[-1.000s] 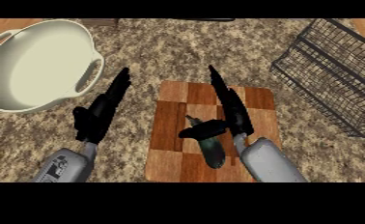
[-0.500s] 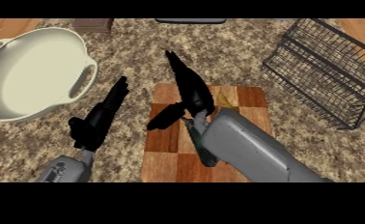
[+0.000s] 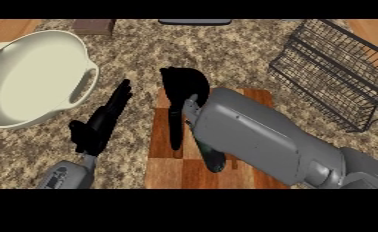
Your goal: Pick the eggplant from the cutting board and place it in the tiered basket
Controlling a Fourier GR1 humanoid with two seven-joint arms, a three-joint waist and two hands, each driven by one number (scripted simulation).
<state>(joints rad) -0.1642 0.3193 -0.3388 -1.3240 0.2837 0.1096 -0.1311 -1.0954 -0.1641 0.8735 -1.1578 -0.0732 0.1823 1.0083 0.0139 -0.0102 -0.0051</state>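
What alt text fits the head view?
The right hand reaches down over a wooden cutting board, its grey forearm hiding most of the dark eggplant. The left hand rests open beside the board, with a white pot at left and a wire tiered basket at right.

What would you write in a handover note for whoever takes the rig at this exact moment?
Right hand: over the far end of the cutting board, fingers curled downward, nothing visibly held; its forearm covers much of the board.
Left hand: open, fingers straight, over the counter left of the board, holding nothing.
Eggplant: on the board, mostly hidden under the right forearm; only a dark green part shows.
Tiered basket: at far right, no eggplant in it.
Done: nothing placed.
Left: grasp the eggplant, lift it, carry it right, set it in the basket.
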